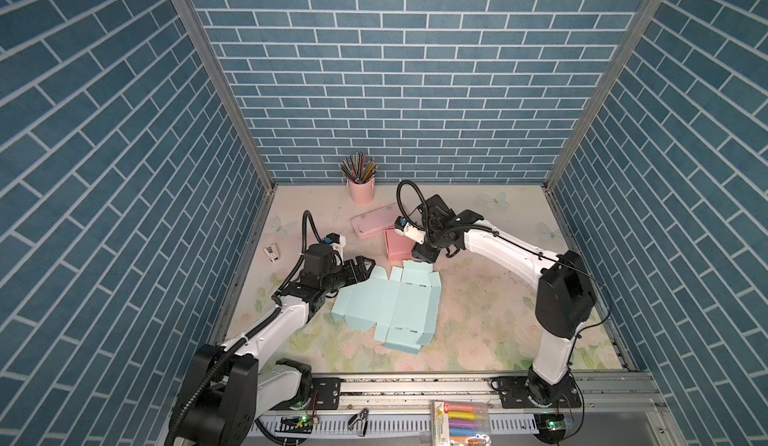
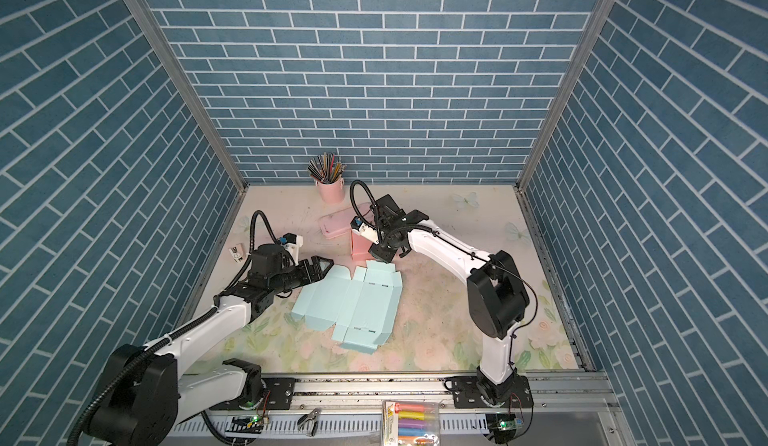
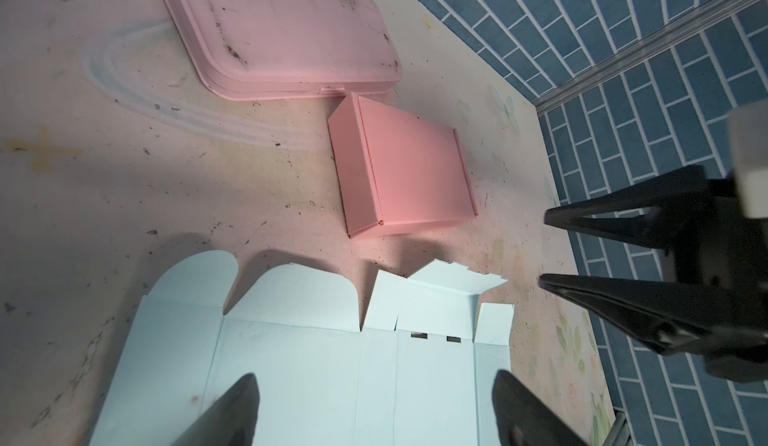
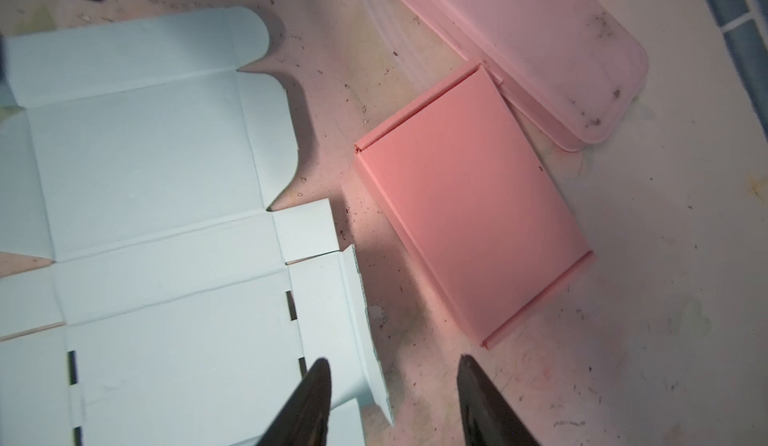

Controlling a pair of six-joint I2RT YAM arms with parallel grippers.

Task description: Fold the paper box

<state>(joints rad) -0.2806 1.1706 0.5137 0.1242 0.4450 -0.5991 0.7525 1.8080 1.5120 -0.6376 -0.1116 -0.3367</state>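
Right wrist view: light-blue box blank [image 4: 166, 174] lies flat just beside the pink folded box [image 4: 469, 236]; likely light, thin, springy card, best pinched at its raised edge flap [image 4: 357, 340]; right tool [image 4: 392, 359] and left tool [image 3: 376, 373] stand apart.

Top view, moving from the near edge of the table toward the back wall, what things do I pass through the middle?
Flat light-blue box blank → folded pink box → pink pencil case → pink cup of pencils.
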